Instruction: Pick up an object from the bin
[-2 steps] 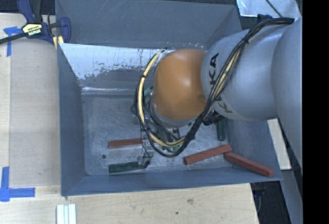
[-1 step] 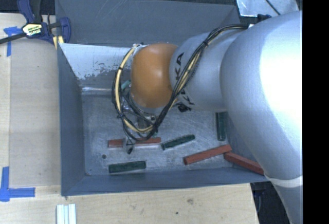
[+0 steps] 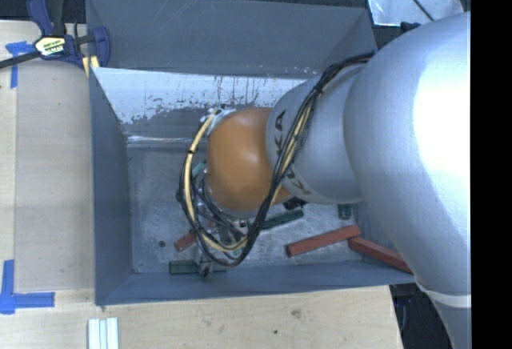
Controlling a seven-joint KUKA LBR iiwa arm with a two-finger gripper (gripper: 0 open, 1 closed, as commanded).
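Note:
My gripper (image 3: 210, 219) reaches down into the middle of the bin, its dark body largely covered by the orange dome and a loop of cables. A small brown piece (image 3: 186, 242) lies just left of it on the bin floor. A dark green flat thing (image 3: 185, 266) rests by the front wall, below the gripper. To the gripper's right, a dark green stick (image 3: 282, 218) pokes out from under the arm.
A red-brown bar (image 3: 323, 242) lies on the floor at the front right, a second red-brown bar (image 3: 379, 253) beside it by the right wall. A small teal piece (image 3: 344, 213) sits near them. The bulky arm covers the bin's right side.

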